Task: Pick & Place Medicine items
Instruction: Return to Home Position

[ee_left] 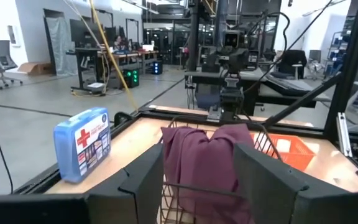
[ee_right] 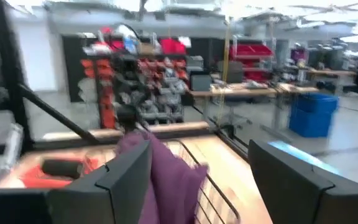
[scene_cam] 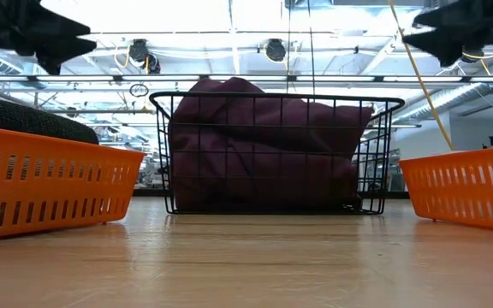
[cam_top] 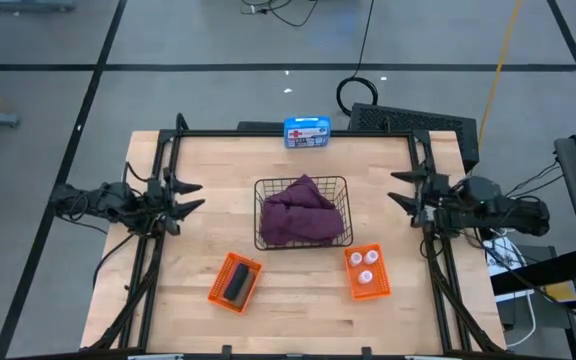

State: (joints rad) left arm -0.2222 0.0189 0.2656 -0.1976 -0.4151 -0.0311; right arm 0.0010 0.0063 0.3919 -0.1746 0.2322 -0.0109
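**Medicine items sorted, arms drawn clear.** A maroon fabric bundle is seen heaped in the black wire basket, its folds rising above the rim. It is judged soft, light and floppy. A raised fold at the top would be the place to pinch it, since the wire walls close off its sides.

Three white bottles stand in an orange basket just off the wire basket's corner on the right arm's side. They are judged light, hard and smooth, apt to slip or roll, and best taken across the body. A dark-grey oblong piece lies in a second orange basket off the wire basket's corner on the left arm's side; it looks light and easily clasped across its short side. No pink cylinder can be made out.

A blue first-aid box stands beyond the wire basket, on the side away from both orange baskets. The left gripper and the right gripper are held raised, well apart from the wire basket on either side, each with fingers spread and nothing between them. Bare wooden table shows between the wire basket and each gripper, so room for moving is judged ample.
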